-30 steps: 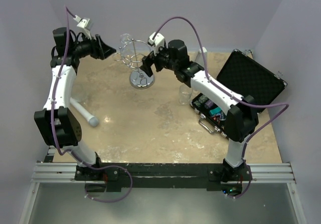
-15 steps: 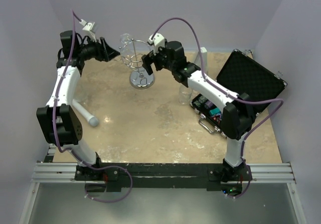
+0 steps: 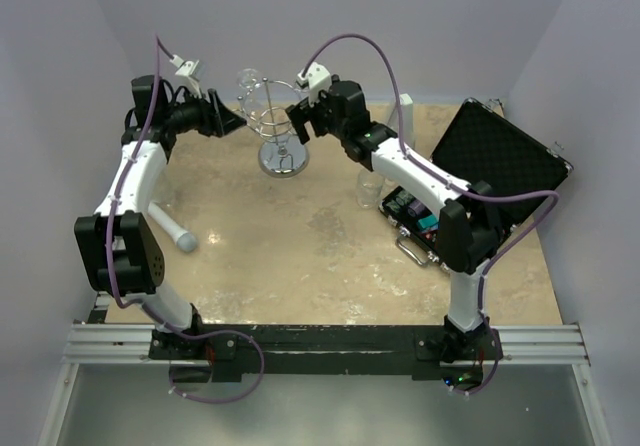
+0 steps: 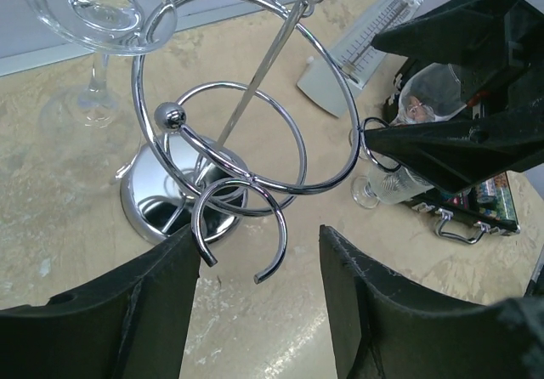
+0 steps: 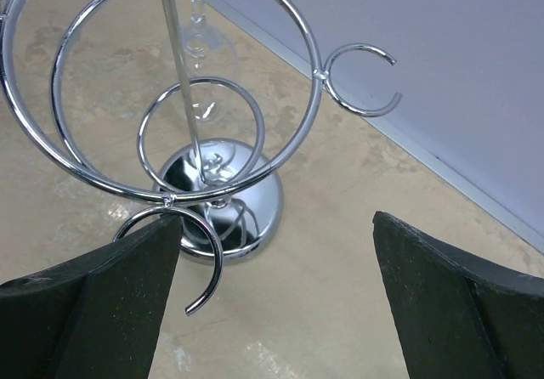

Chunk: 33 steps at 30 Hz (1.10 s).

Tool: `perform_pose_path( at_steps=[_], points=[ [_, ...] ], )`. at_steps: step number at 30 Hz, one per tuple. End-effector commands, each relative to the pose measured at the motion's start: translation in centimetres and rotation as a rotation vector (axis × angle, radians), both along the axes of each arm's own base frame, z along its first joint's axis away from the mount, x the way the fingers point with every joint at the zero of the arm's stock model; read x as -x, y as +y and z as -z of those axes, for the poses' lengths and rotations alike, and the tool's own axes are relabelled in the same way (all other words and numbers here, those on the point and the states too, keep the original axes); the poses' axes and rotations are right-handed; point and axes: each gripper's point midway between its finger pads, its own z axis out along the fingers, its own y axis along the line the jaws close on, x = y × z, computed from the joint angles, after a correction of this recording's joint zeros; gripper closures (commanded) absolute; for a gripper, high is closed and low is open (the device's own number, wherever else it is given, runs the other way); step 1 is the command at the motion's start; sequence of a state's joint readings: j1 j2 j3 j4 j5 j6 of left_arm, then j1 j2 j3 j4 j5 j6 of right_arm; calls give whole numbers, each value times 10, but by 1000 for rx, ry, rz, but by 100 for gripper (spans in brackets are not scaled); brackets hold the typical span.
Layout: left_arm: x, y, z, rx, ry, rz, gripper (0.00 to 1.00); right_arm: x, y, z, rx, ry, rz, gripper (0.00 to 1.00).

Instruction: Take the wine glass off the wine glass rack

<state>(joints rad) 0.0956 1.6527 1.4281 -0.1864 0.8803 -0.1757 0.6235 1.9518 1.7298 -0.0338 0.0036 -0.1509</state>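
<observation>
Two pincers: left pincer spread, empty; right pincer spread wide, empty.
Wine glass: hung upside down on wine glass rack, ungripped.
Rack position: far edge of bench, left of middle.
Done: seemingly the approach only.
Remaining: grip glass, unhook, lift clear.

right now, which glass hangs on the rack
The upside-down wine glass on the rack's far-left side; the other glass stands on the table by the case.
</observation>
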Motion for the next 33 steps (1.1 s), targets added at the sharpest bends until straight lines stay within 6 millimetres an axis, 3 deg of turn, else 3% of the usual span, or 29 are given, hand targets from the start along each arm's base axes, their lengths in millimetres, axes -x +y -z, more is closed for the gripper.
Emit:
perform_pose_path(
  at_steps=[1, 6, 12, 22, 29, 33],
  points=[
    [19, -18, -31, 35, -60, 67, 39, -18, -7, -26, 0, -86, 73, 1],
    [23, -24, -33, 70, -46, 78, 39, -37, -11, -38, 2, -141, 99, 1],
    [26, -27, -35, 86, -43, 90, 39, -63, -15, -32, 19, -161, 138, 1],
    [28, -28, -41, 76, -64, 92, 36, -79, -17, -29, 29, -183, 161, 2],
    [39, -15, -54, 44, -72, 50, 29, -80, -21, -34, 27, -191, 157, 2],
    [45, 11, -74, 40, -90, -4, 26, -72, -23, -47, 20, -198, 138, 1]
  ],
)
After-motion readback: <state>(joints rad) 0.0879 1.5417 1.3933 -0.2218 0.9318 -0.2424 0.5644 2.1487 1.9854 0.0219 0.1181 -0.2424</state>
